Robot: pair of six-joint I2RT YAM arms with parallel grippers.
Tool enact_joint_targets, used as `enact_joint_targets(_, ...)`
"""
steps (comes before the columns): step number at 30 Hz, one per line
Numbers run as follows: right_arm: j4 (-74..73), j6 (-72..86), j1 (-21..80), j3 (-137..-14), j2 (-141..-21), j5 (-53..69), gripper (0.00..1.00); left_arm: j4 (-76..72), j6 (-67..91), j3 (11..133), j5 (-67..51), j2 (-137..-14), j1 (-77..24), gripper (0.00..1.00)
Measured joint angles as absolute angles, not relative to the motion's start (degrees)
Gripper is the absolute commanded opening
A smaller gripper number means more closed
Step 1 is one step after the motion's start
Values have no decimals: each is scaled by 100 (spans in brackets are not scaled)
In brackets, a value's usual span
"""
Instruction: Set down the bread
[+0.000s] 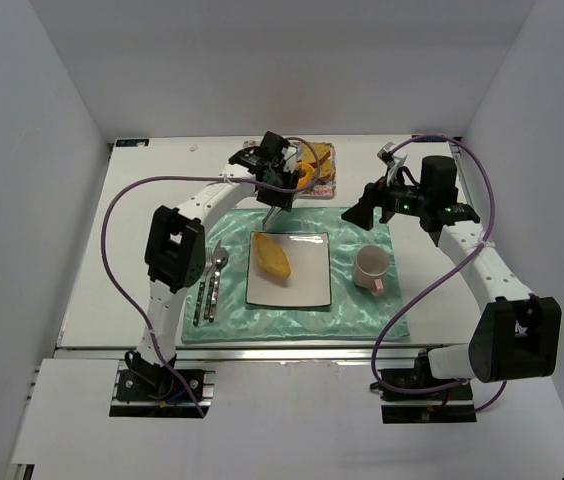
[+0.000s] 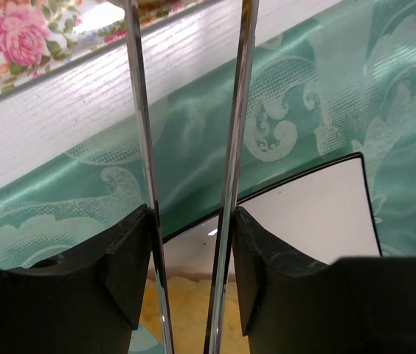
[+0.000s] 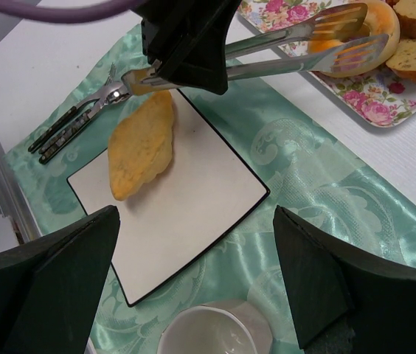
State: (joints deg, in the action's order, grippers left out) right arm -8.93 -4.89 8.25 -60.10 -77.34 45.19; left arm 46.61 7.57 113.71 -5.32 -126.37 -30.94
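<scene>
A yellow piece of bread (image 1: 271,260) lies on the left side of the white square plate (image 1: 307,285). It also shows in the right wrist view (image 3: 141,144) and at the bottom of the left wrist view (image 2: 189,317). My left gripper (image 1: 280,175) is part open around metal tongs (image 3: 289,51) above the plate's far edge. The tongs' two arms (image 2: 140,110) stand apart, and their tips reach over a round bun (image 3: 385,29) on the floral tray (image 1: 320,165). My right gripper (image 1: 367,212) is open and empty, above the cup (image 1: 370,267) and the plate (image 3: 193,214).
A green patterned placemat (image 1: 362,310) lies under the plate, the cup (image 3: 215,332) and the cutlery (image 1: 210,285) at the plate's left. The floral tray (image 3: 374,99) behind the mat holds more bread slices.
</scene>
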Motion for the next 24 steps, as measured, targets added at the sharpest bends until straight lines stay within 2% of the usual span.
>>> enact_joint_targets(17, -884, -480, 825, -6010, -7734, 4523, 89, 4893, 489, 11295, 679, -12637, -3557, 53)
enact_joint_targets(24, -882, -464, 825, -6010, -7734, 4523, 89, 4934, 440, 11295, 952, -12637, -3583, 37)
